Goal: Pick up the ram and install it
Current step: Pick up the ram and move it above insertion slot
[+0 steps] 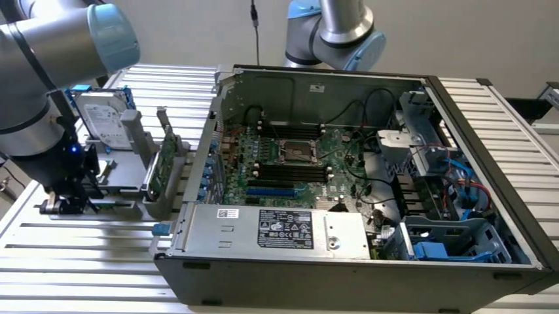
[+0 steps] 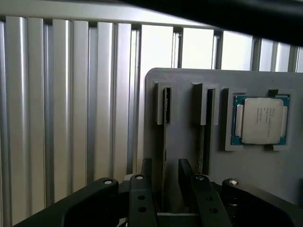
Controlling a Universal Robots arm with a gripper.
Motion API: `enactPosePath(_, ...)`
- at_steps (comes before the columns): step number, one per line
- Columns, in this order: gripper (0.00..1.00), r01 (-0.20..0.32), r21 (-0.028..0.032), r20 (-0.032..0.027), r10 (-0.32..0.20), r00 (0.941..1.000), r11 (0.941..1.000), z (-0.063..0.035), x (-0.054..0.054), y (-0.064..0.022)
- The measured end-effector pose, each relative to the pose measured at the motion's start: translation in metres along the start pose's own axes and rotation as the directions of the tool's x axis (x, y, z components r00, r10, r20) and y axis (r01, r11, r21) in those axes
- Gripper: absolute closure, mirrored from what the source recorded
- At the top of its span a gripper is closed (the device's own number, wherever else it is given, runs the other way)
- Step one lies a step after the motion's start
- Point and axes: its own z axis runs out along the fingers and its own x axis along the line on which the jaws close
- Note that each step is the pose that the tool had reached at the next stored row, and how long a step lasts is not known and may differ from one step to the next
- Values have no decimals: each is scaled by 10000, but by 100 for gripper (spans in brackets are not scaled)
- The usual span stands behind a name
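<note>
Hangs over grey holder (image 2: 246,175), claw (image 2: 164,165) part open, fingers (image 2: 147,172) flanking the ram (image 2: 166,105) standing edge-on in its slot.

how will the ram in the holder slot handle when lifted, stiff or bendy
Probably stiff: the ram is a thin board standing on edge in the gray holder. Likely light, being so thin. It may tilt if the open hand grips off-centre.

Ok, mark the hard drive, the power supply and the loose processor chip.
hard drive (image 1: 103,123), exterior view, on its labelled face.
power supply (image 1: 285,229), exterior view, on its black label.
processor chip (image 2: 261,120), wrist view, centre of its metal lid.
</note>
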Motion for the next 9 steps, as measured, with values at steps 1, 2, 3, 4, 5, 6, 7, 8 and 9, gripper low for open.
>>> enactPosePath(1,64,5,-4,36,-5,10000,10000,2,7,1)
enactPosePath(2,64,10,-9,74,-10,10000,10000,3,14,2)
enactPosePath(3,64,16,-13,113,-16,9999,10000,5,21,2)
enactPosePath(4,64,21,-20,147,-21,9999,10000,7,26,2)
enactPosePath(5,64,26,-27,181,-26,9998,10000,10,30,2)
enactPosePath(6,64,31,-36,214,-30,9998,10000,12,33,2)
enactPosePath(7,64,33,-46,243,-32,9997,10000,15,34,2)
enactPosePath(8,64,37,-55,275,-35,9996,10000,17,35,2)
enactPosePath(9,64,38,-65,304,-36,9995,10000,19,36,2)
